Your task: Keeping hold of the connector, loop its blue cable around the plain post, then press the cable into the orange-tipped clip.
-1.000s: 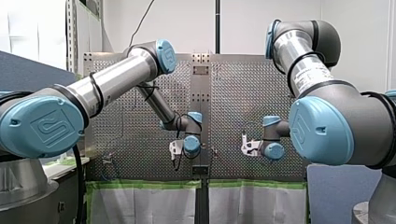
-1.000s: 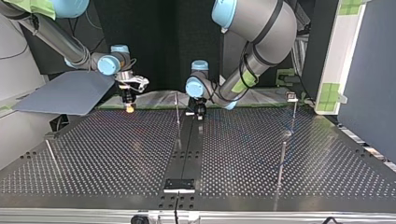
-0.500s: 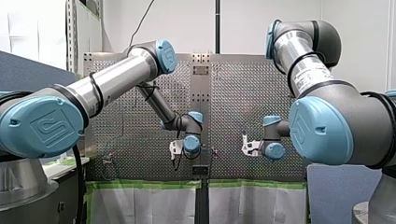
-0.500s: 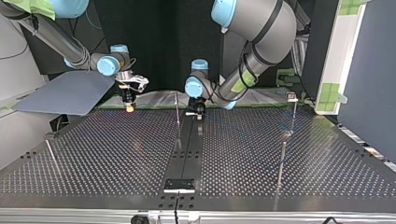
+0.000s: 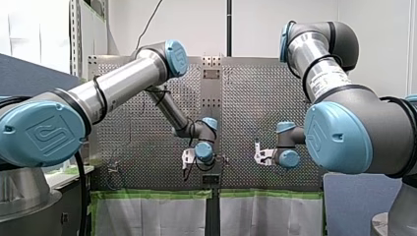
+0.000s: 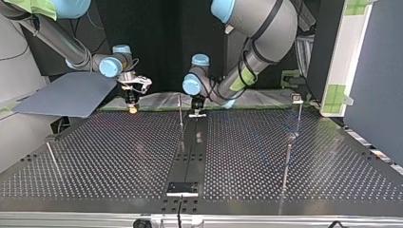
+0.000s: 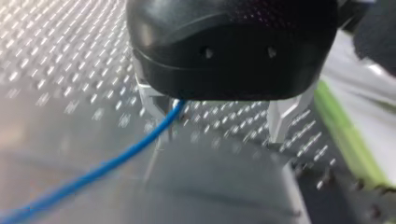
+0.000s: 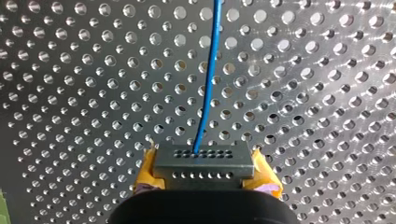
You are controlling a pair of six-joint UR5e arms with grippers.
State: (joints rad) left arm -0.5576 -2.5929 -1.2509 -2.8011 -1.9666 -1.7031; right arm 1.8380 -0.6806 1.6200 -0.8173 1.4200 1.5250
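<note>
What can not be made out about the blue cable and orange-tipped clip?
- Middle of the blue cable: cut off at both wrist views' edges, too thin in top view.
- Its path past my left gripper: covered by its black body, left wrist view.
- The orange-tipped clip: too small, top view.

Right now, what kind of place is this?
Probably a robot lab: two grey blue-capped robot arms reach over a perforated metal table, and my right yellow-padded pincer grips a dark rectangular connector with a blue cable.
</note>
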